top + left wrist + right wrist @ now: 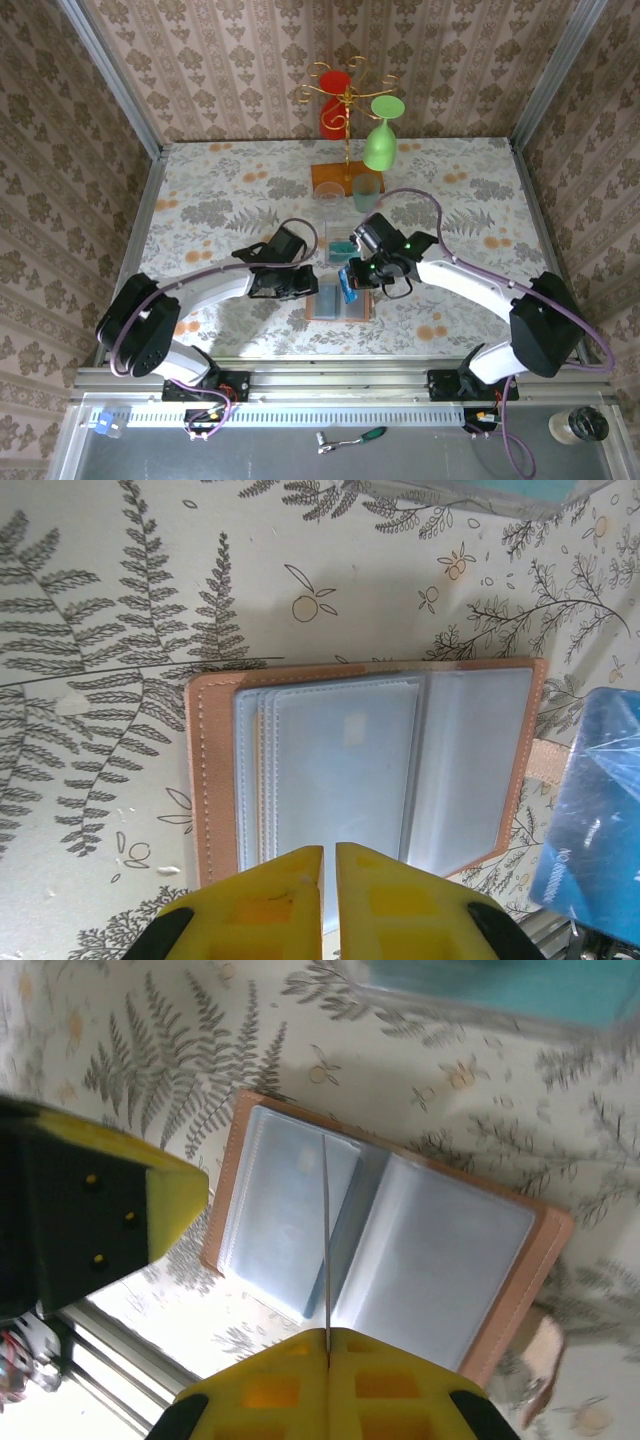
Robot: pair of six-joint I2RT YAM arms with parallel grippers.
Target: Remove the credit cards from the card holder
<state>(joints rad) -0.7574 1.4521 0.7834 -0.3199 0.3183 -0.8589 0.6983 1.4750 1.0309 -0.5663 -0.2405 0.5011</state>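
Left end effector [322, 865]: narrow, hovering above card holder [212, 770];
Right end effector [328, 1345]: clamped on credit card [590, 810], held clear of pockets

No text, brand or number can be read; the blue credit card [598, 810], to the right of the fingers [270, 895] of the left gripper [329, 852], bears pale print, too blurred to make out.
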